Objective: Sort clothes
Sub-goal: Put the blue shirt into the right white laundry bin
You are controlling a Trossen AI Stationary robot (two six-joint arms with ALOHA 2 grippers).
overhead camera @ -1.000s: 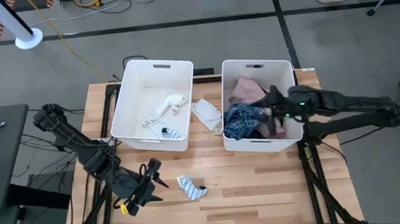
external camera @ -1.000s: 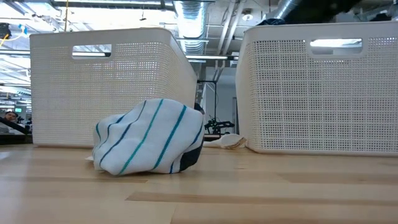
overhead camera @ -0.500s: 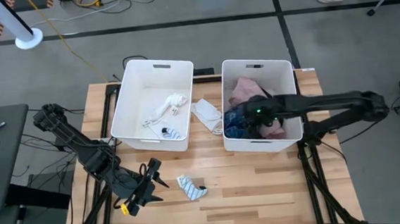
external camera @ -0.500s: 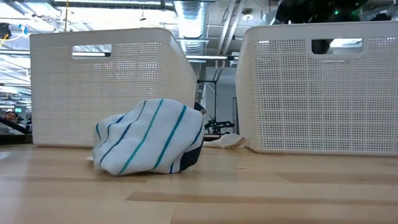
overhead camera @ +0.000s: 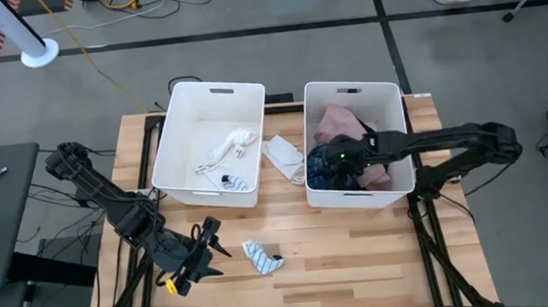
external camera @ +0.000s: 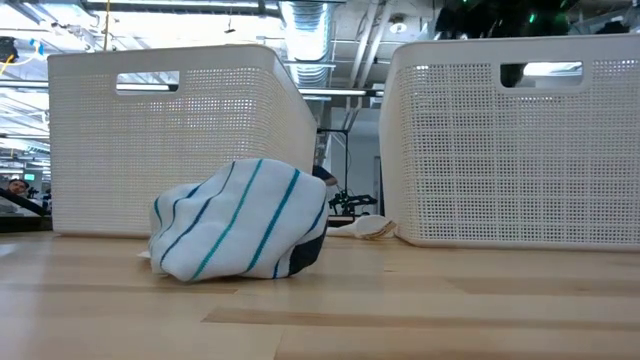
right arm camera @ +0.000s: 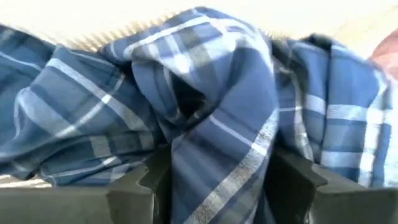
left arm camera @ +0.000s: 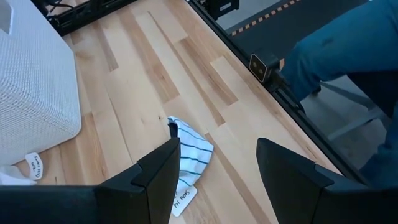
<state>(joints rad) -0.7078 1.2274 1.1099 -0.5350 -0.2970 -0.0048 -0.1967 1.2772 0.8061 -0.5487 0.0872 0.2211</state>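
In R tub (overhead camera: 402,185), plaid garment (right arm camera: 205,124) btwn R end effector (right arm camera: 214,180) fingers (right arm camera: 140,186)

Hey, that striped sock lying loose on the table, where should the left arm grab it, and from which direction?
Grip the striped sock at its raised, bunched middle, coming straight down. It lies crumpled in a soft hump on the open table, nothing crowding it. The left pincer sits open beside it.

The sock (external camera: 240,220) lying on the pale wood table (overhead camera: 358,254) is white with teal stripes and a dark toe. At two o'clock from it, the white tub (overhead camera: 401,178) holds a blue plaid garment (right arm camera: 205,112) with lighter crossing stripes beside a pink garment (overhead camera: 340,125).
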